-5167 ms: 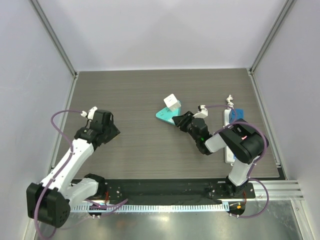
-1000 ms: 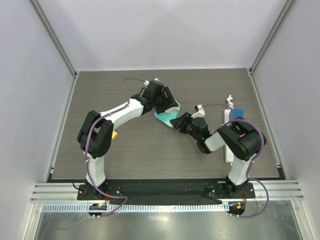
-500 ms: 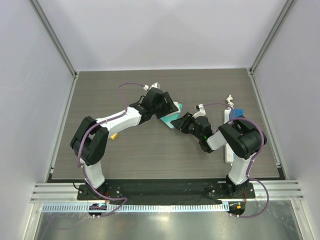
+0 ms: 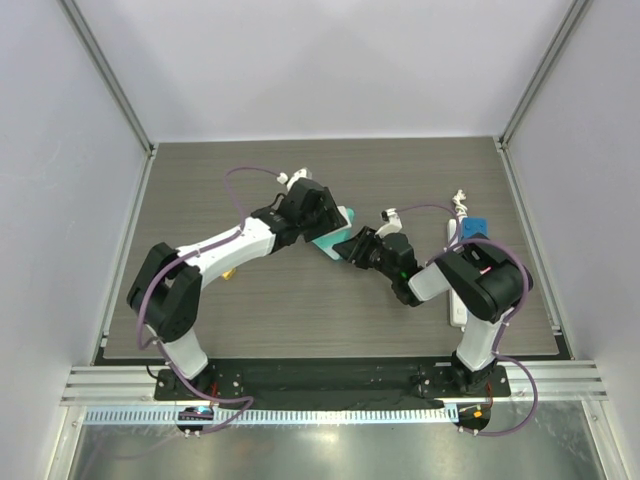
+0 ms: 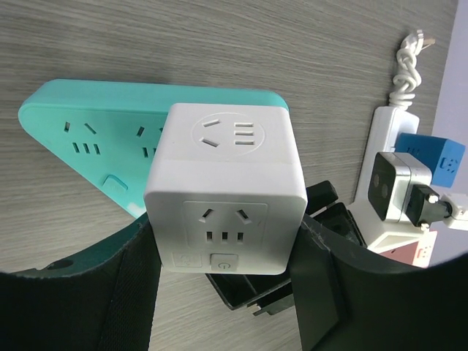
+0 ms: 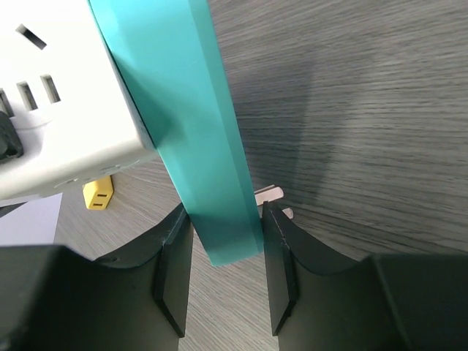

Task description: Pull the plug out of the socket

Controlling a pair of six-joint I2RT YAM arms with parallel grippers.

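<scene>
Bench [image 4: 300, 180]: dark wood grain, carries everything.
Left arm [image 4: 225, 242]: parked far out at the left edge five seconds ago; now stretched across to the middle, meeting the right claw.
Long white power strip [image 4: 458, 312]: lies well behind the right claw, partly under that arm; bears a blue block [image 4: 475, 225] at its far end; touched by neither claw.
Teal triangular socket [image 5: 80, 131]: shows outlet slots on its face; caught between the two claws.
Right claw [image 6: 223, 241]: pinches the thin rim of the teal socket, one pad on either face.
Left claw [image 5: 227, 256]: newly arrived, now clamped on two opposite sides of the cube.
White cube plug [image 5: 227, 175]: sits inside the left claw, looks flush against the teal face, so seemingly not yet out; both grips apparently set, leaving a straight pull with the left claw against the right claw's hold.
Yellow piece [image 4: 230, 270]: lies back beside the left arm, well apart from either claw.
</scene>
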